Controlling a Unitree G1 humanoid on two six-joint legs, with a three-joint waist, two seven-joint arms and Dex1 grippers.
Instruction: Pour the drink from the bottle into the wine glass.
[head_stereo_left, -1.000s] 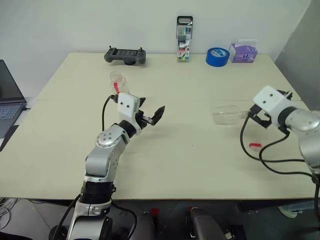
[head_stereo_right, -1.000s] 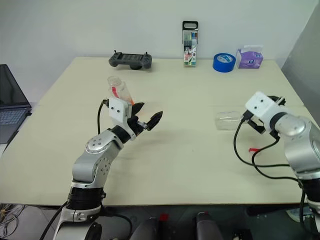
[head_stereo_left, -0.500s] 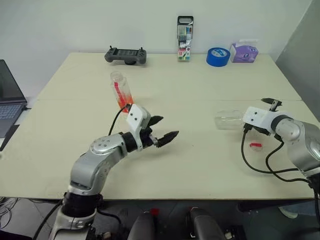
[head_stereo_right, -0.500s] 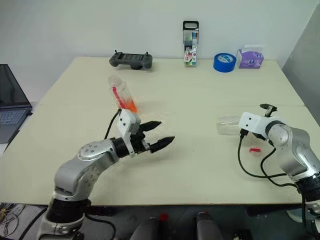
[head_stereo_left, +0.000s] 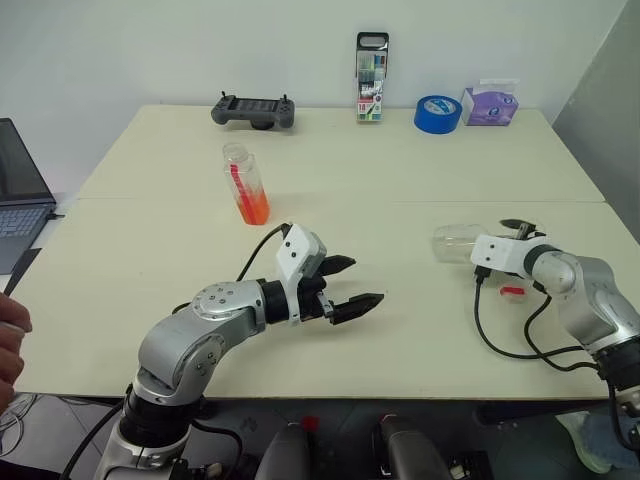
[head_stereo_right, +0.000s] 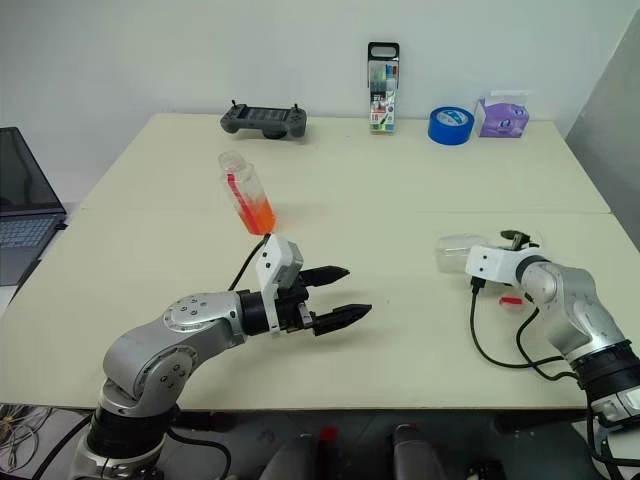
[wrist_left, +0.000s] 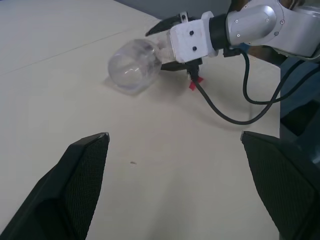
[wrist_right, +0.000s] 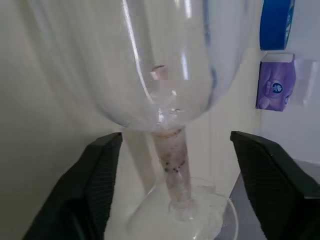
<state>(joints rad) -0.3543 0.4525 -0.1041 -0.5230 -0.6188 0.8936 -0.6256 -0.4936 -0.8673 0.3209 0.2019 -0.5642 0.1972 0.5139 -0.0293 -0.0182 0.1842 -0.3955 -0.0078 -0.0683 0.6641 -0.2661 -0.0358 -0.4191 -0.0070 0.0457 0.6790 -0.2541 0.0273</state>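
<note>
Two pincers are over the tabletop. Left pincer is near the front, approx. centre-left, pointing right, w/ its fingers spread wide & nothing between them. Right pincer is at the right side, pointing left at the wine glass, which lies on its side on the tabletop w/ its bowl toward the left. In the right wrist view the glass stem runs between the two black fingers, w/ a gap on each side, so the right pincer is part-way spread around the stem, not pressed on it; can't tell if it touches. Glass bowl looks empty.

Bottle stands upright at the left-centre of the tabletop, well apart from both pincers & the glass, w/ orange-red drink in its lower part.

Small red bit lies near the right pincer's cable. Along the far edge, left to right: game controller, marker case, blue tape roll, purple tissue pack. Laptop sits off the left side; a person's hand at the near left edge.
</note>
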